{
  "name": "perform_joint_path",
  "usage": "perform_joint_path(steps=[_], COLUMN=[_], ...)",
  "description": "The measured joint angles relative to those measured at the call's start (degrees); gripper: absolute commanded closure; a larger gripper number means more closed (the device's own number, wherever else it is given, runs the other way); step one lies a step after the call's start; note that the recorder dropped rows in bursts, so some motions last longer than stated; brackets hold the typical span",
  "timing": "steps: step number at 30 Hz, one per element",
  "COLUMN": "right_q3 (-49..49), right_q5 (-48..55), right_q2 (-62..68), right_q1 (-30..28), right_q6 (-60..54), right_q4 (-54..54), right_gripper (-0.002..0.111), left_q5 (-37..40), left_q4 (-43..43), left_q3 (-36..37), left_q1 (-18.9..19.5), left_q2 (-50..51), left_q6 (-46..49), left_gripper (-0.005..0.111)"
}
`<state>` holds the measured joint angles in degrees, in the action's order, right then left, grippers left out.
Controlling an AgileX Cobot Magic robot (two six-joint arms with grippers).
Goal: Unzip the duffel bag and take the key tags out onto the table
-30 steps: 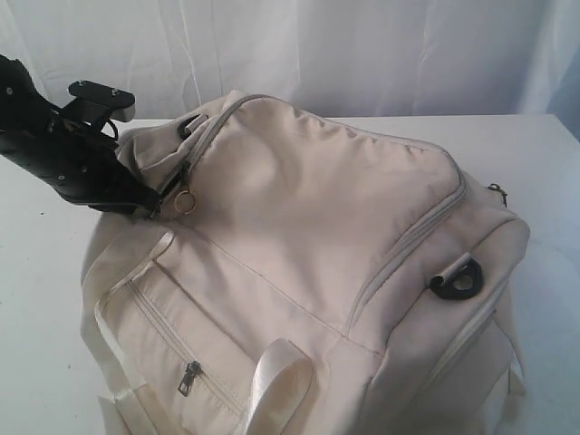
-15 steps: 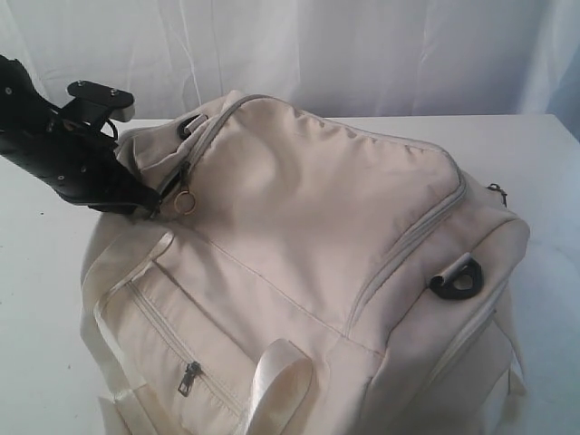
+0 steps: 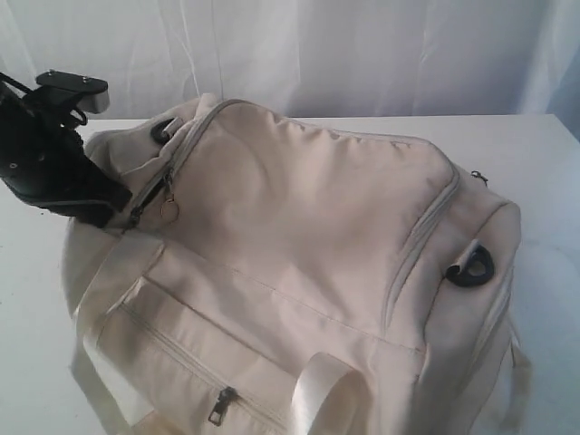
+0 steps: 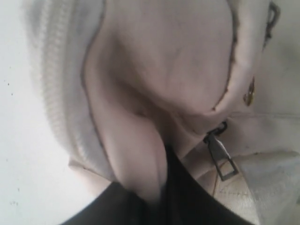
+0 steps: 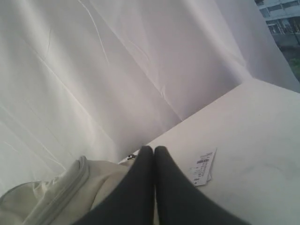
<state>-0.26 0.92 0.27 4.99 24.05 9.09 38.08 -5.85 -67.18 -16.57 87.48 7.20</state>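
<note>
The duffel bag (image 3: pixel 299 217) is lying across the middle of the table (image 3: pixel 544 163), filling most of the exterior view, with its main zipper curving over the top panel. A small metal ring (image 3: pixel 169 209) is hanging from that zipper at the bag's left end, and a black D-ring (image 3: pixel 471 268) is sitting on the right end. A pocket zipper pull (image 3: pixel 220 407) is showing on the near face, beside a webbing handle (image 3: pixel 319 391).

The left arm is reaching down at a slant from the upper left of the exterior view, and the left gripper (image 3: pixel 107 210) is pressing into the bag's left end, just beside the ring. In the left wrist view its dark fingers are pinching a fold of the cream fabric between them, with a metal zipper pull (image 4: pixel 220 158) dangling close by.

The right gripper (image 5: pixel 150 151) is hanging above the table with its two fingers pressed flat together and nothing between them. It is pointing toward the white curtain (image 5: pixel 117 70), with an edge of the bag to one side and a small printed paper slip (image 5: pixel 202 172) lying on the table to the other.
</note>
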Motion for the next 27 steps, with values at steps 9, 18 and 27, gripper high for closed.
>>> perform_joint_path(steps=[9, 18, 27], right_q3=[-1.0, -6.9, -17.1], right_q5=[4.1, 7.6, 6.1], right_q2=[1.9, 12.9, 29.3], right_q1=[6.8, 24.0, 39.3], right_q6=[0.2, -0.3, -6.9], right_q4=[0.3, 7.2, 14.6], right_gripper=[0.108, 0.108, 0.108], left_q5=[14.8, 19.4, 21.6], left_q4=[-1.1, -7.7, -9.7], left_q3=[3.2, 13.8, 21.5], left_q1=[0.0, 0.0, 0.0], left_q2=[-10.9, -23.0, -32.8], left_q6=[-0.9, -1.1, -1.1], left_gripper=[0.107, 0.107, 0.107])
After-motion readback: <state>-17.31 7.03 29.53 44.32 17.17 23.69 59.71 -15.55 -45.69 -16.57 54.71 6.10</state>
